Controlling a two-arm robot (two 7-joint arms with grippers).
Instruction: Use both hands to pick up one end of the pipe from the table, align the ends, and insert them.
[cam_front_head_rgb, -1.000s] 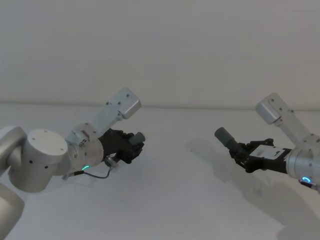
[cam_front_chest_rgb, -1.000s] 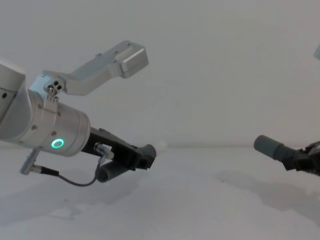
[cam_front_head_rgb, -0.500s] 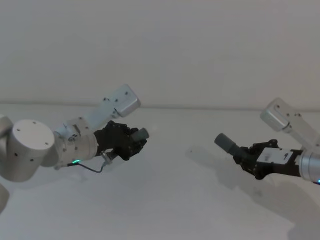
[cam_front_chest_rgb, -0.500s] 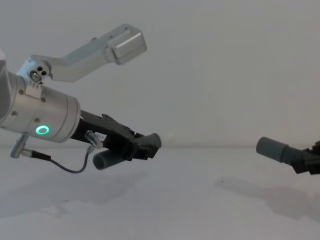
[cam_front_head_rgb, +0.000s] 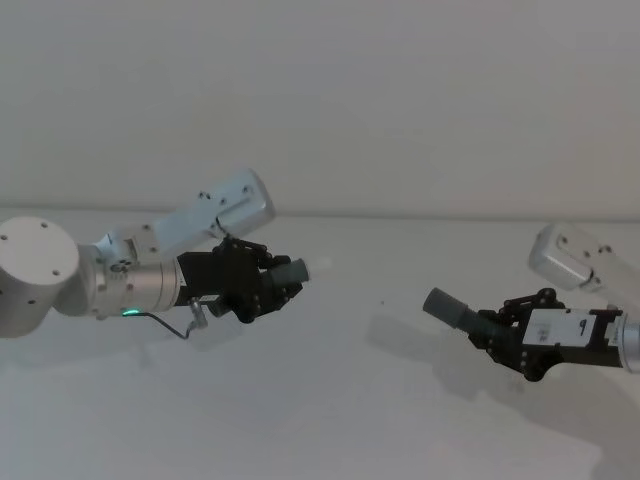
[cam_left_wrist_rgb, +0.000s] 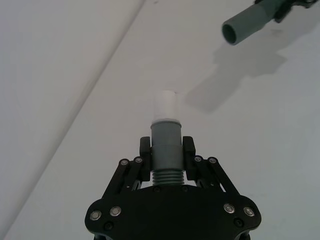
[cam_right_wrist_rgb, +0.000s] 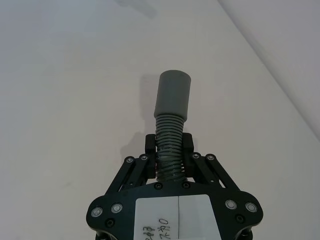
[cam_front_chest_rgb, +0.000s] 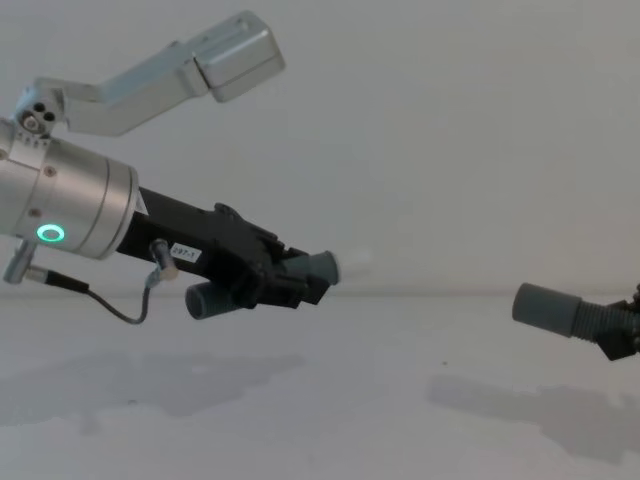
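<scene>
Pickup looks done to me: left gripper at 9 o'clock, fingers clamped on white-tipped tube, right gripper at 4 o'clock likewise on corrugated hose; aligning, inserting remain.

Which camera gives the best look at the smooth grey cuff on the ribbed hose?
The right wrist view: the cuff stands large beyond the right claw, which grips the ribbed hose. The left wrist view shows its hollow mouth, far off. Head and chest views show it small, from the side.

Head looks down, chest across — sharing the table (wrist cameras sit close).
</scene>
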